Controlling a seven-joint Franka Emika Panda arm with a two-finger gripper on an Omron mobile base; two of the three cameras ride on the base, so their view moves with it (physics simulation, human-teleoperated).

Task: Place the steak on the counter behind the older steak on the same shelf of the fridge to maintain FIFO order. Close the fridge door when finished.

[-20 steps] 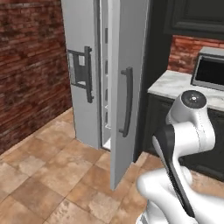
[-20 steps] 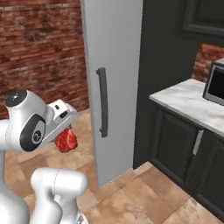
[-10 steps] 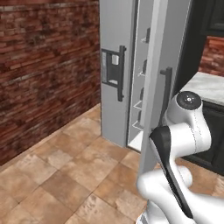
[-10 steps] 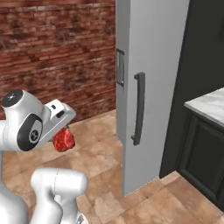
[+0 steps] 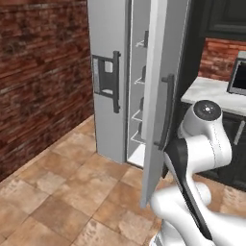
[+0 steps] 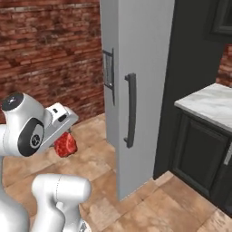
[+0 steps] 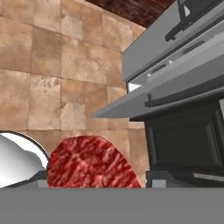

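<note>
The steak [image 6: 65,145], a glossy red slab, hangs under my gripper [image 6: 65,137], which is shut on it low at my left side, well short of the fridge. In the hand view the steak [image 7: 89,165] sits between the fingertips. The fridge [image 5: 108,72] stands ahead with its plain fridge door [image 5: 157,96] swung open towards me; I see that door's outer face and dark bar handle [image 6: 130,108]. Between the two doors the thin white edges of several shelves [image 5: 138,116] show. The older steak is hidden. The marble counter [image 6: 208,102] lies to the right.
The dispenser door [image 5: 106,79] stays shut on the left. A red brick wall [image 5: 43,72] runs along the left. A microwave [image 5: 238,77] stands on the counter over dark cabinets [image 6: 199,154]. Tan floor tiles [image 5: 62,192] spread in front of the fridge.
The whole picture has shifted in both base views, so the base has moved relative to the fridge. The arm keeps its pose with the steak still held.
</note>
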